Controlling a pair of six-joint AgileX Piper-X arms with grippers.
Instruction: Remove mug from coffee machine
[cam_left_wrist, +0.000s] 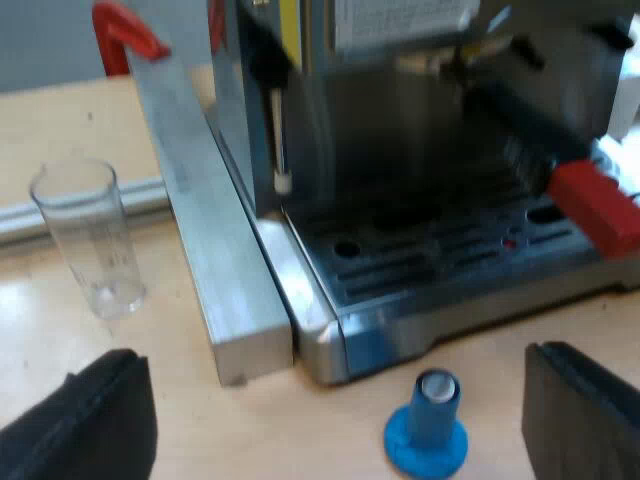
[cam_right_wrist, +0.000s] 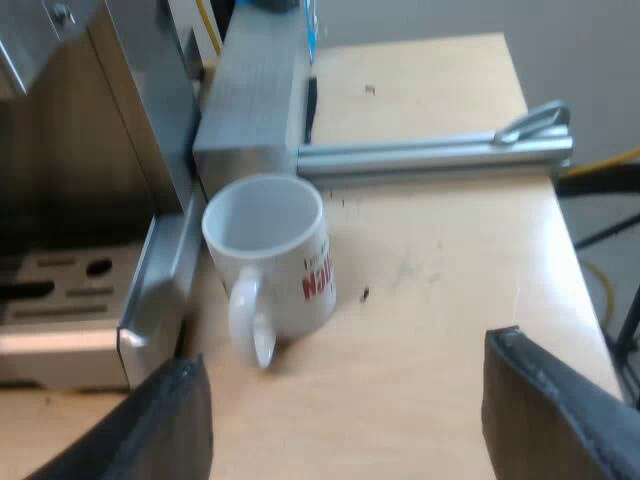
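A white mug (cam_right_wrist: 275, 262) with red lettering stands upright on the wooden table, beside the espresso machine's (cam_right_wrist: 90, 150) drip tray corner, its handle toward my right gripper (cam_right_wrist: 350, 420). That gripper is open, a short way back from the mug, holding nothing. My left gripper (cam_left_wrist: 340, 425) is open too, low over the table before the espresso machine (cam_left_wrist: 420, 150). A blue tamper (cam_left_wrist: 428, 425) stands between its fingers, untouched. The metal holder's dark handle with its red end (cam_left_wrist: 595, 205) sticks out over the drip tray (cam_left_wrist: 440, 255).
A measuring glass (cam_left_wrist: 88, 238) stands upright on the table beside a metal beam (cam_left_wrist: 215, 260) that runs along the machine. A silver rail (cam_right_wrist: 430, 155) lies across the table behind the mug. A red clamp (cam_left_wrist: 125, 30) shows beyond the beam.
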